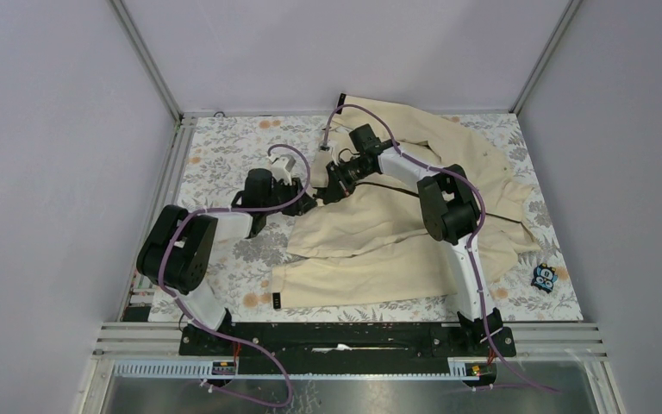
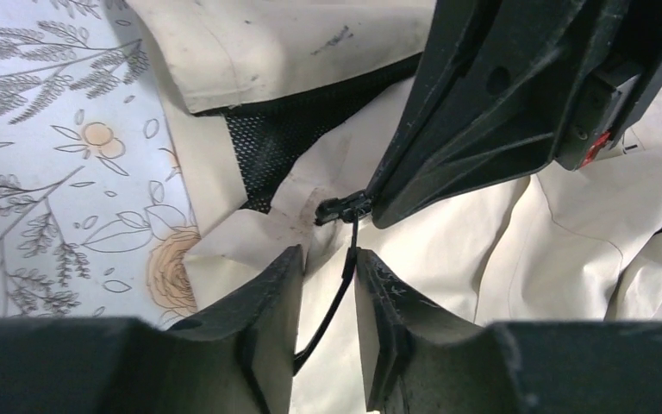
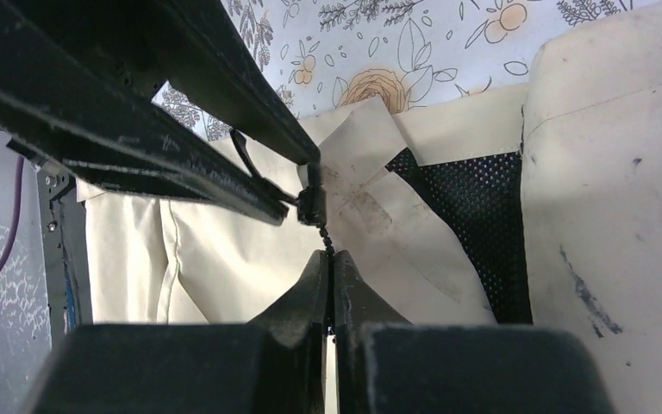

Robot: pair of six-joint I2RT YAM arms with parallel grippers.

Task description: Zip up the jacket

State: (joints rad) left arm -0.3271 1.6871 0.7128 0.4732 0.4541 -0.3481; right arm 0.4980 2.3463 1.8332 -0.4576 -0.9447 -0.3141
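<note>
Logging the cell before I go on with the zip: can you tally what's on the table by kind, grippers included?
Jacket: 1
Small blue-and-black object: 1
Grippers: 2, the left gripper and the right gripper
Total: 4

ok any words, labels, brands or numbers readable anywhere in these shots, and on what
No text can be read in any view.
Small blue object right of the jacket: pale markings, too small to read.
Black tab on the jacket's cuff: too small to tell whether it bears any print.
</note>
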